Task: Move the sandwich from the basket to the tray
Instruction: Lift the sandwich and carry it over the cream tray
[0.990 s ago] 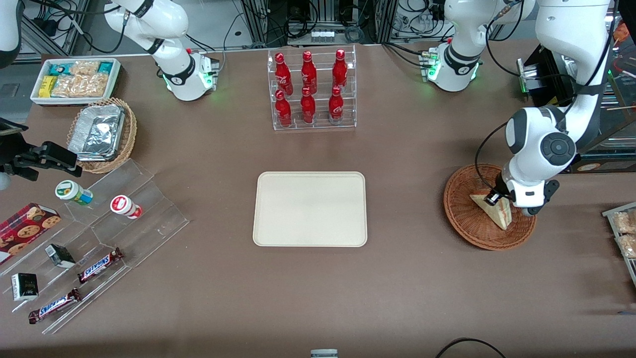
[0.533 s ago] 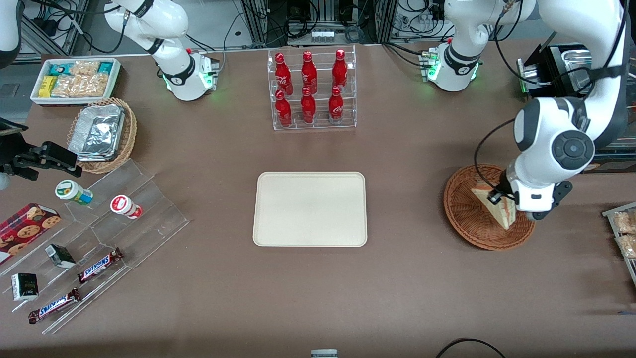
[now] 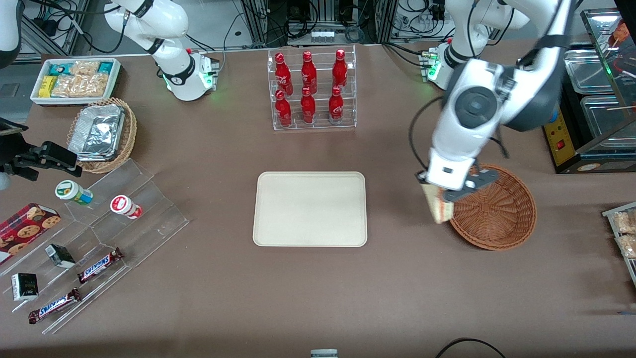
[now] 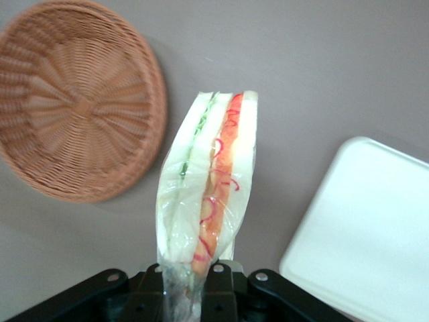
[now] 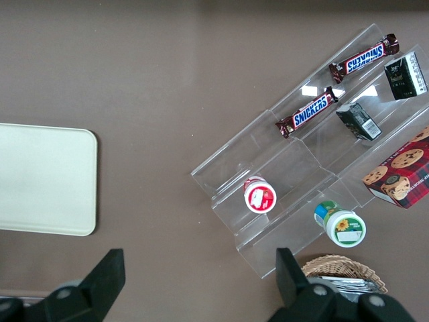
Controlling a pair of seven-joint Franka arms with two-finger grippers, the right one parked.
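Note:
My left gripper (image 3: 439, 195) is shut on the sandwich (image 3: 438, 209), a wrapped wedge of pale bread with red-orange and light filling, and holds it in the air between the basket and the tray. The wrist view shows the sandwich (image 4: 204, 201) clamped between the fingers (image 4: 224, 288), hanging over bare table. The round reddish-brown wicker basket (image 3: 502, 214) stands empty at the working arm's end of the table; it also shows in the wrist view (image 4: 74, 100). The cream-beige tray (image 3: 310, 209) lies empty at the table's middle, with a corner in the wrist view (image 4: 369, 235).
A clear rack of red bottles (image 3: 311, 89) stands farther from the camera than the tray. A clear stepped stand with snacks (image 3: 94, 238), a foil-container basket (image 3: 102, 134) and a white bin of packets (image 3: 77, 79) lie toward the parked arm's end. Metal trays (image 3: 596, 89) flank the working arm's end.
My gripper has lifted the sandwich out of the basket and carried it toward the tray; it now hangs just past the basket's rim. The basket is empty.

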